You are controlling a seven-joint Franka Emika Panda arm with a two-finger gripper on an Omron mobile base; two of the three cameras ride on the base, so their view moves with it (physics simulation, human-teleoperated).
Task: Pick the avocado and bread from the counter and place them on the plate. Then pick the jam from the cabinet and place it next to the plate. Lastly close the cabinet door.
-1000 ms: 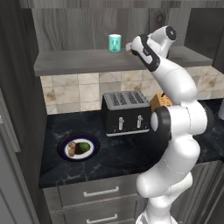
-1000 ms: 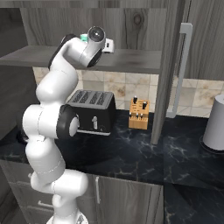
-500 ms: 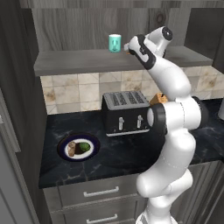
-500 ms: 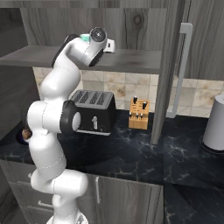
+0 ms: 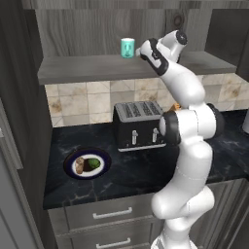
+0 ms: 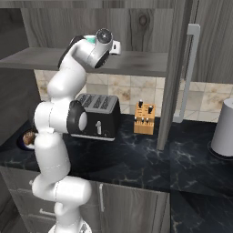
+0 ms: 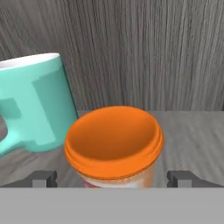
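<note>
Gripper (image 7: pixel 112 177): we see it spread wide, holding nothing | Jam (image 7: pixel 114 146): upright on the cabinet shelf (image 5: pixel 87 68), centred between the two fingertips (image 7: pixel 43 178), neither pad touching it | Mug (image 7: pixel 35 107): just beside the jam | Plate (image 5: pixel 73 158): on the surface (image 5: pixel 131 170), carrying bread (image 5: pixel 80 166) and avocado (image 5: pixel 94 164).

The white arm (image 6: pixel 68 132) reaches up to the cabinet (image 6: pixel 91 59) shelf. A toaster (image 6: pixel 98 116) and a knife block (image 6: pixel 145 119) stand on the counter (image 6: pixel 136 159). The cabinet door (image 6: pixel 175 68) stands open.
</note>
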